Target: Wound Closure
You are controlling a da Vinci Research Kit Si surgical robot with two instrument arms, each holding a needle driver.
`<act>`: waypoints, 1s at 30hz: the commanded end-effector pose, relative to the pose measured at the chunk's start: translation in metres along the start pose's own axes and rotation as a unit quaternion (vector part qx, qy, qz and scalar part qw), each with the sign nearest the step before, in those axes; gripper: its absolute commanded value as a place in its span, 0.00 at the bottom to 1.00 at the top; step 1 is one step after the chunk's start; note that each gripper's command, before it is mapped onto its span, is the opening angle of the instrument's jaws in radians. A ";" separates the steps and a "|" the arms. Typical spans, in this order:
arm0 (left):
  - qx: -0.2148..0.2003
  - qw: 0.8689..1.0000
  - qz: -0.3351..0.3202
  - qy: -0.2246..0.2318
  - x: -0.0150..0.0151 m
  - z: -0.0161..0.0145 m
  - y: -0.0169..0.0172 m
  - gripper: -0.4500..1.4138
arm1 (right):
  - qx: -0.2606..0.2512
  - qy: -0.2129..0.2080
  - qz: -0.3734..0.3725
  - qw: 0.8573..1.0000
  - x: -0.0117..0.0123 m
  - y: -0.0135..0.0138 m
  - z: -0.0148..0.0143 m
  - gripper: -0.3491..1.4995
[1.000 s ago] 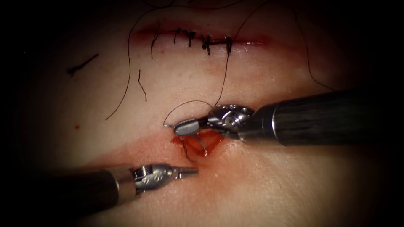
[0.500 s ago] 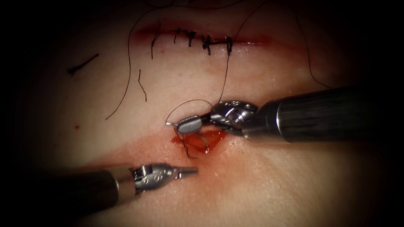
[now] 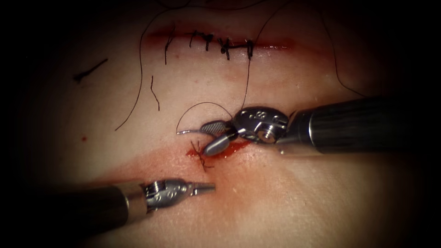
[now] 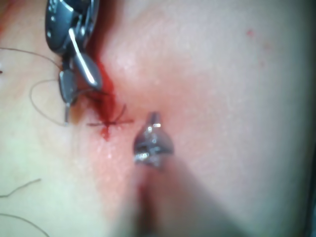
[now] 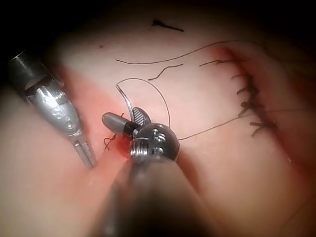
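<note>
Right tool jaws spreading, needle lying loose at 9 o'clock — left tool jaws pressed together, holding nothing; regrasp mid-curve.

the endoscope looks down from above and in front, set back enough to take in the tissue, the right tool entering from the right edge and the left tool from the lower left, plus a stitched cut along the top of the frame. the left wrist camera sits very close, looking along its own shaft at the left tool, with the right tool beyond it. the right wrist camera, just as close, looks down its shaft at the right tool. all three share the small red cut and both tool tips.
</note>
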 end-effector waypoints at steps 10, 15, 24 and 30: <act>-0.002 1.000 0.000 0.001 -0.0003 0.0009 0.0003 0.00 | -0.149 -0.044 -0.049 0.987 0.0013 -0.0021 0.0008 0.91; -0.002 1.000 0.000 0.001 -0.0004 0.0008 0.0004 0.00 | -0.211 -0.069 -0.086 0.971 0.0032 -0.0057 0.0019 0.89; -0.002 1.000 0.000 0.001 -0.0004 0.0008 0.0004 0.00 | -0.286 -0.122 -0.187 0.932 0.0039 -0.0069 0.0035 0.85; -0.002 1.000 0.001 0.000 -0.0006 0.0004 0.0005 0.00 | -0.314 -0.131 -0.195 0.920 0.0040 -0.0055 0.0031 0.84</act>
